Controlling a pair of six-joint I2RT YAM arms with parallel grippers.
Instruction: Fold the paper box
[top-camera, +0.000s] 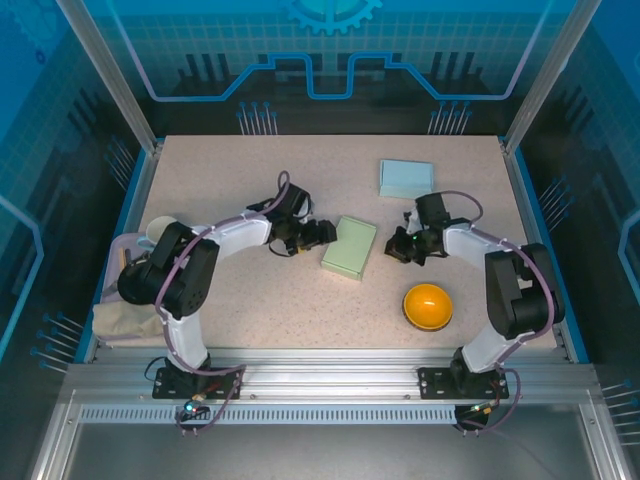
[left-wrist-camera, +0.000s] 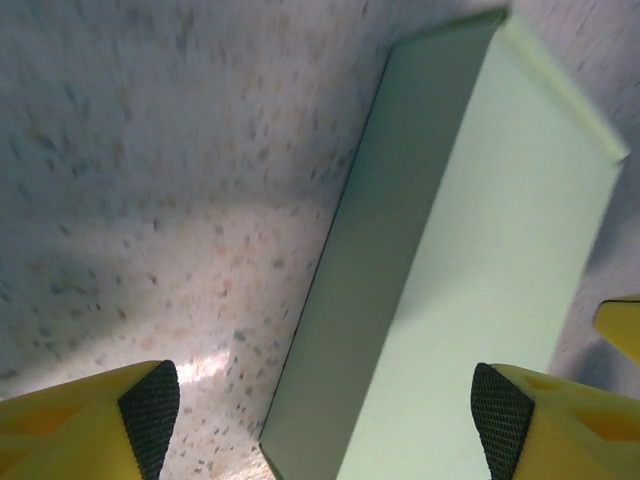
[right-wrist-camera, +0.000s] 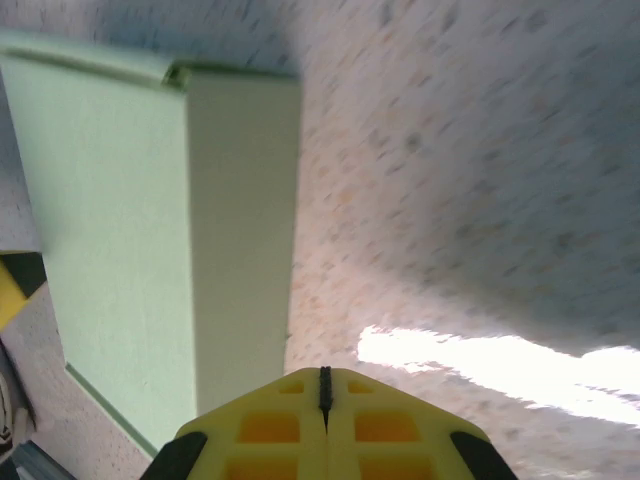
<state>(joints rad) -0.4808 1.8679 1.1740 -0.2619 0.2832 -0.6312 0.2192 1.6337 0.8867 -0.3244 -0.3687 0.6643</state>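
At table (top-camera: 260, 300) centre | paper box (top-camera: 349, 247) lies closed, looks fully formed | left claw (top-camera: 322, 234) wide open, empty, over its left edge | right claw (top-camera: 400, 247) shut, empty, just right | judged: folding near done, some handling of the box left

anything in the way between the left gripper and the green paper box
Nothing visible does. The left gripper has its jaws open right at the pale green rectangular paper box, with bare speckled tabletop beside the box's near edge.
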